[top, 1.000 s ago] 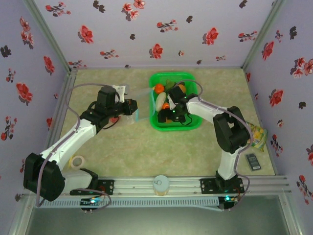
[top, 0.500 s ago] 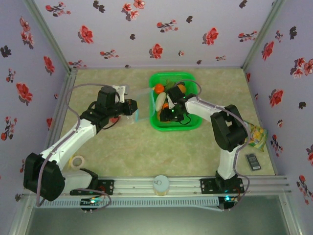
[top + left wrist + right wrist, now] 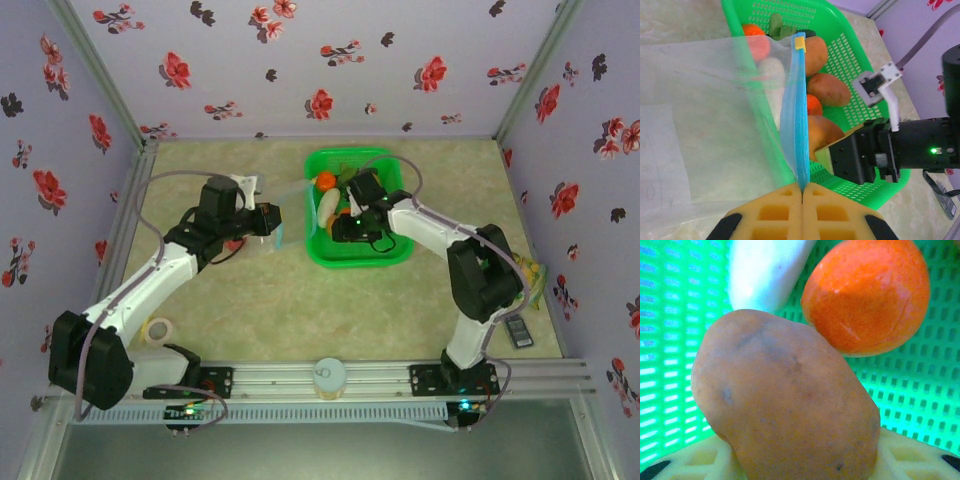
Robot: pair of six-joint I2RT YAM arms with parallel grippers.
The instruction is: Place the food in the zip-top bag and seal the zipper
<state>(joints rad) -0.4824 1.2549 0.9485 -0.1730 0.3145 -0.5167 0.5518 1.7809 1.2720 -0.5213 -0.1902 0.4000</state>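
Observation:
My left gripper [image 3: 802,187] is shut on the end of the light-blue zipper [image 3: 796,110], holding the clear zip-top bag [image 3: 700,115] up beside the green basket [image 3: 860,60]. From above, the left gripper [image 3: 268,222] sits just left of the basket [image 3: 385,255]. Food lies in the basket: potatoes [image 3: 829,89], an orange [image 3: 867,295], a white piece [image 3: 765,270] and a red-orange piece [image 3: 756,42]. My right gripper [image 3: 800,460] is inside the basket, shut on a brown potato [image 3: 785,405] that bulges between its yellow pads [image 3: 910,455]. The right gripper [image 3: 340,225] is at the basket's left side.
A tape roll [image 3: 157,329] lies at the front left and a white round cap [image 3: 329,375] on the front rail. A yellow-green snack packet [image 3: 527,280] and a small black device [image 3: 516,330] lie at the right wall. The basket's walls close in around the right gripper.
The right gripper has closed on the potato in the basket, and the right arm's elbow has swung out to the right. The left arm and the bag have stayed put.

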